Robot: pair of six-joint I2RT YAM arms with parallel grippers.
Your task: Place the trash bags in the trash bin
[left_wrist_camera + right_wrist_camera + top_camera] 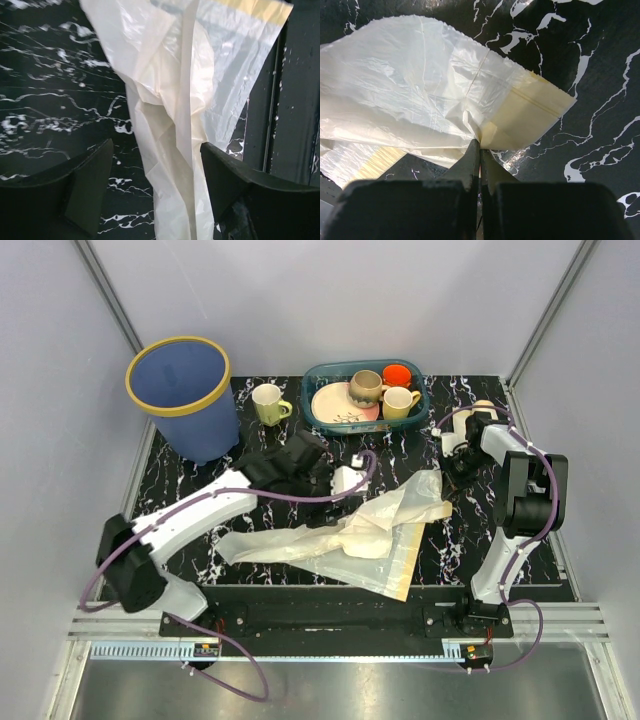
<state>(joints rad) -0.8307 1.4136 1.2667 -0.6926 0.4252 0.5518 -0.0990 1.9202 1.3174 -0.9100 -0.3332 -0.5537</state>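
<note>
The trash bags [350, 540] lie as crumpled cream-white film across the middle of the black marble table. In the left wrist view a long fold of a bag [175, 125] runs between the jaws of my left gripper [157, 172], which stand wide open around it. My left gripper [328, 508] hovers over the bags' upper edge. My right gripper [480, 147] is shut, with a bag's yellow-banded corner [530, 115] pinched at its tips; it shows at the bags' right end [452, 480]. The trash bin [185, 390], blue with a yellow rim, stands at the back left.
A yellow-green mug [268, 403] stands just right of the bin. A teal basket [315, 375] at the back holds a plate, mugs and an orange cup. A black rail [330, 615] runs along the table's near edge.
</note>
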